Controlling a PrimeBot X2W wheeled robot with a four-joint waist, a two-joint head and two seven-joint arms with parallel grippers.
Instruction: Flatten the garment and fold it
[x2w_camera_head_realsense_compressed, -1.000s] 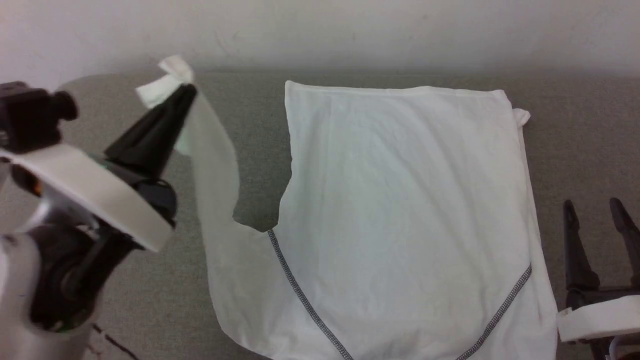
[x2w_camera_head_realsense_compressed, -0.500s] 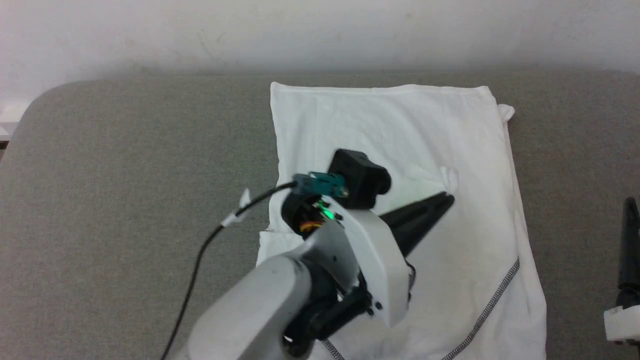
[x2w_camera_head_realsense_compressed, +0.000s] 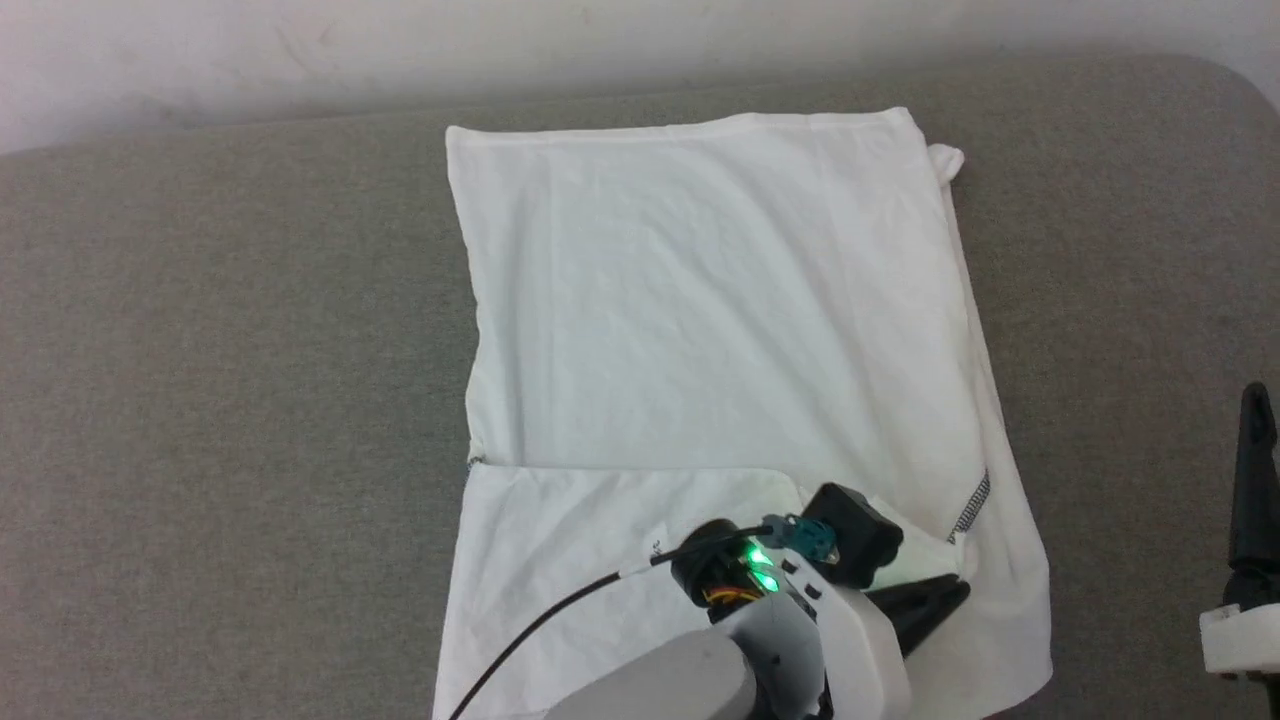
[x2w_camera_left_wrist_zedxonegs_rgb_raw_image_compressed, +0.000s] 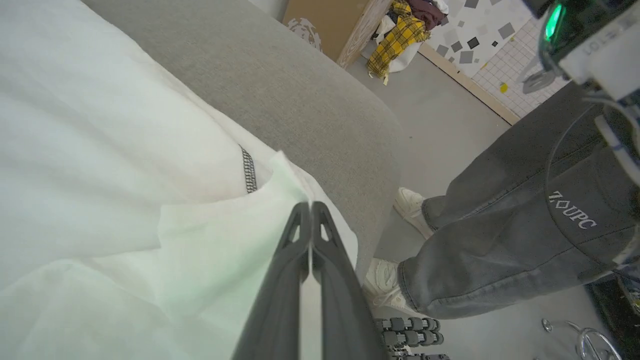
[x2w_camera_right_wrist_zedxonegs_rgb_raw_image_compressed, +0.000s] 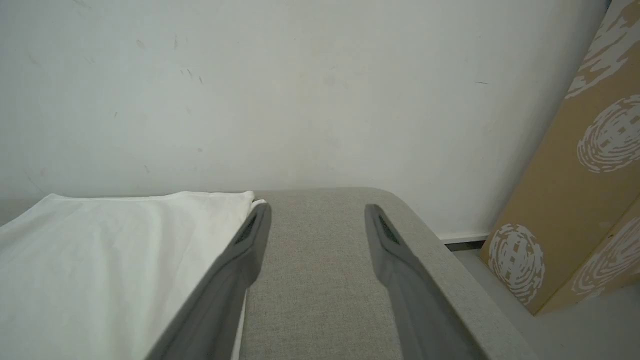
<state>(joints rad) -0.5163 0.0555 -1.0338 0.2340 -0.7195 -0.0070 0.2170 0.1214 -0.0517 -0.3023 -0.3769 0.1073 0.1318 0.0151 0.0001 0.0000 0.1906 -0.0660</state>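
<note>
The left arm reaches across the near end of the garment (x2w_camera_head_realsense_compressed: 700, 300), spread flat on the grey cushion (x2w_camera_head_realsense_compressed: 200, 400); the left gripper (x2w_camera_head_realsense_compressed: 958, 592) points right, pinching the folded-over sleeve edge. The right gripper (x2w_camera_right_wrist_zedxonegs_rgb_raw_image_compressed: 317, 210) hovers alongside, fingers spread

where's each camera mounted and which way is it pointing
Head view: on the head, looking down at the garment on the grey surface; left arm and shut left tool low, one right finger at the edge.
Left wrist view: along the left tool, across the garment's edge to a person's legs.
Right wrist view: along the open right tool towards the wall.
All three share the garment.
</note>
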